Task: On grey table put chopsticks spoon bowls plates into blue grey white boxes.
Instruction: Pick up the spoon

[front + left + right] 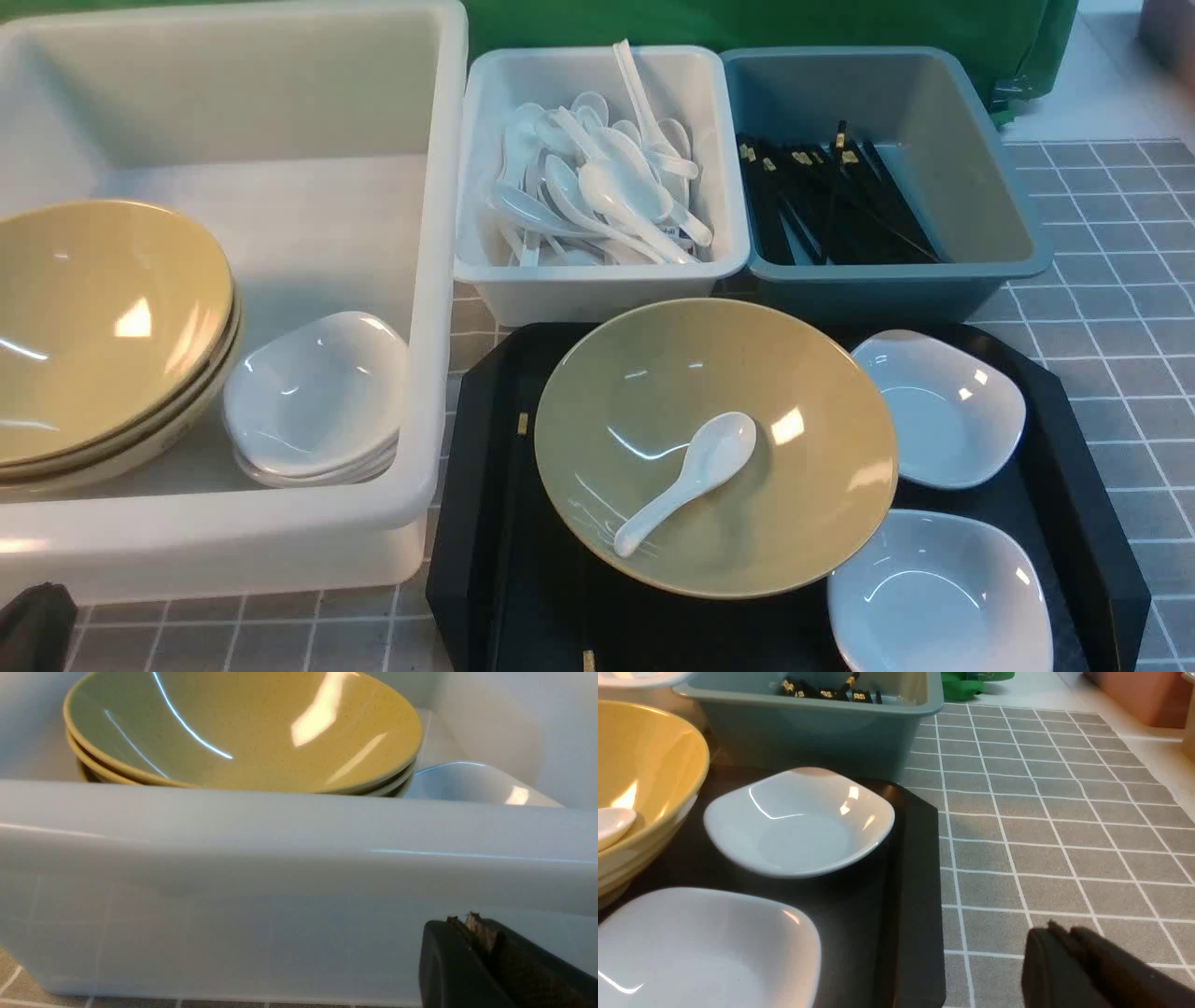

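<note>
Grey tiled tabletop (1120, 280), black tray (1083, 504) at near centre.

On the tray:
- One olive-yellow bowl (803, 504), upright, with a white soup spoon (691, 476) lying inside it, scoop up, handle toward the near-left rim.
- Two white rounded-square plates just right of the bowl: the far plate (938, 408) and the near plate (938, 597). The bowl's rim overhangs the near one's edge.
- A black chopstick (521, 425) left of the bowl, hard to trace against the tray; its gold band shows.

Behind and beside the tray:
- Large translucent white tub (280, 84) on the left, holding a stack of yellow bowls (93, 327) and, beside it, a stack of white plates (313, 392).
- Small white bin (597, 289) behind the tray, holding a heap of white spoons (607, 191).
- Blue-grey bin (943, 168) touching its right side, with a bundle of black chopsticks (831, 210) inside.

Arms:
- The left arm's fingers (444, 961) are pressed together, holding nothing, low in front of the tub's near wall.
- The right arm's fingers (1045, 970) are closed to a thin seam, empty, over bare tabletop just right of the tray.
</note>
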`<state>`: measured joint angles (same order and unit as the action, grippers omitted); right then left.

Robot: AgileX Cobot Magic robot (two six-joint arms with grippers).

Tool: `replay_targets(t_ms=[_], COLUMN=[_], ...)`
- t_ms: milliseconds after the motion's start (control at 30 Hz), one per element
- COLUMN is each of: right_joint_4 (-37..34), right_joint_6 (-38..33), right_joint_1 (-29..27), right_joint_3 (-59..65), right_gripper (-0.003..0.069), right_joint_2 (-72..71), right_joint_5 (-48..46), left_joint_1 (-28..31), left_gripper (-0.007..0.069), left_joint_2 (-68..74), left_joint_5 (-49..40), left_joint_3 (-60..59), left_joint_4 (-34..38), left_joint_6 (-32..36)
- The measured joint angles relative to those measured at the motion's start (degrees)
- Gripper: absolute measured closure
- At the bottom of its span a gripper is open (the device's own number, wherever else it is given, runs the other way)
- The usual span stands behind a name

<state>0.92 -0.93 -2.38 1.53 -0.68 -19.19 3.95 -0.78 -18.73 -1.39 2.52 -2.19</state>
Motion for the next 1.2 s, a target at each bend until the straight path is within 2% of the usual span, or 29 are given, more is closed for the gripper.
replay_targets(t_ms=[1200], right_joint_4=[0.00], right_joint_6=[-0.39], right_joint_1=[0.00], right_joint_3=[0.06], right_gripper=[0.0543], right_joint_2=[0.00], right_joint_5=[1.71], left_joint_1=[0.00], left_gripper=[0.0635], left_joint_2=[0.00], left_joint_5=[1.04], left_joint_3=[0.00], left_joint_4=[-1.45], left_joint_6=[0.22])
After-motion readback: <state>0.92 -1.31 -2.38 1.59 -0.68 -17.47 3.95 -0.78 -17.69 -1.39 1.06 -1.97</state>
